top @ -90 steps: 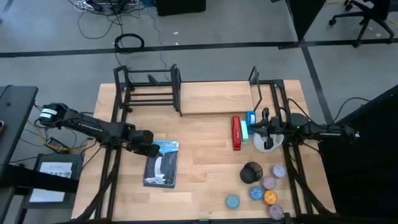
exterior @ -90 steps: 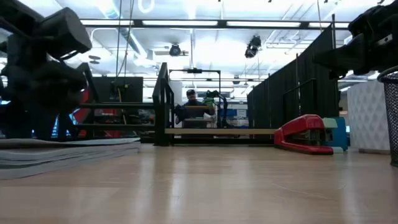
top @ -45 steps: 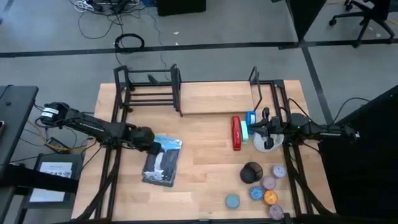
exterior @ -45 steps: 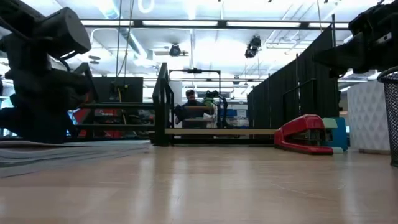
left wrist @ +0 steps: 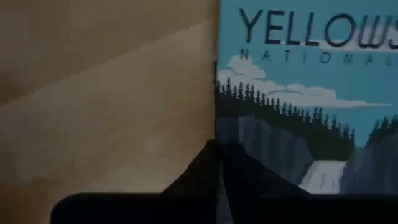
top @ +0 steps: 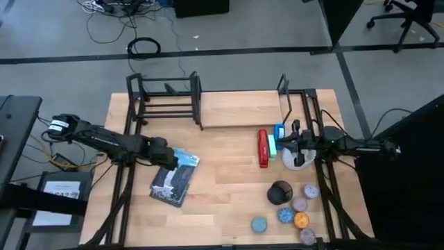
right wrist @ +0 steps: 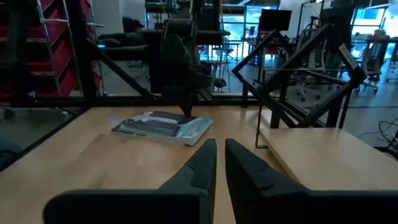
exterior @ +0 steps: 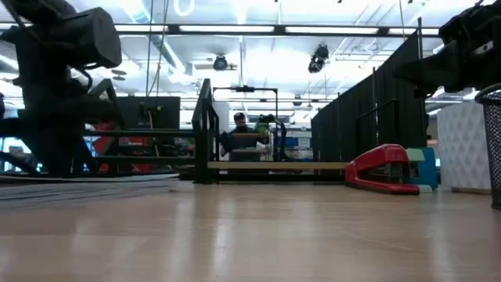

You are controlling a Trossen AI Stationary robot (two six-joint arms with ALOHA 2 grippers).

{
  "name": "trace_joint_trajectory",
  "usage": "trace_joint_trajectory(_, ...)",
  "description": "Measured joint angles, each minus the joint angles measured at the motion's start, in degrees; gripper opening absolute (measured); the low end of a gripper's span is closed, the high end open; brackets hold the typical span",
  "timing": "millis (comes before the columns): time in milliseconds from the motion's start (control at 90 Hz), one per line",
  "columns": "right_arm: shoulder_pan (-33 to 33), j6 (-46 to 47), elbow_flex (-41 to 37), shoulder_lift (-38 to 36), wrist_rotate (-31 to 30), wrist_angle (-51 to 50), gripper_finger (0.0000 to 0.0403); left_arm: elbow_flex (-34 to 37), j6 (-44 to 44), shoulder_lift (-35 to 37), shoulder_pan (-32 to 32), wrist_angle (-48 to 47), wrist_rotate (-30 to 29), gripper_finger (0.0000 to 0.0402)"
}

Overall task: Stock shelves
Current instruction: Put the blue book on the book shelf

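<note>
The left gripper [top: 161,154] pinches the near edge of a Yellowstone book [top: 173,182], which lies slanted on the table, well short of the shelves [top: 208,107] at the far edge. The right gripper [top: 286,144], fingers nearly closed and empty, waits beside the red stapler [top: 263,148].
</note>
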State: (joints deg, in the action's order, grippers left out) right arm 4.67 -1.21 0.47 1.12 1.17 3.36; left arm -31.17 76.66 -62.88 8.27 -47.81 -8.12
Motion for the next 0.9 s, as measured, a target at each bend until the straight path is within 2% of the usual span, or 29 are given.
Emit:
trace_joint_trajectory(289, 0.0, 0.0, 0.0, 0.0, 0.0, 0.0, 0.0007, -6.4, -0.4, 0.1, 0.1, -2.1, -2.2, 0.0001)
trace_joint_trajectory(656, 0.0, 0.0, 0.0, 0.0, 0.0, 0.0, 0.0007, -6.7, -3.1, 0.2, 0.1, -3.3, -2.3, 0.0003)
trace_joint_trajectory(778, 0.0, 0.0, 0.0, 0.0, 0.0, 0.0, 0.0007, -6.8, -4.9, 0.2, 0.1, -4.4, -2.3, 0.0025)
trace_joint_trajectory(900, 0.0, 0.0, 0.0, 0.0, 0.0, 0.0, 0.0007, -6.8, -7.2, 0.2, 0.1, -7.0, -2.3, 0.0067)
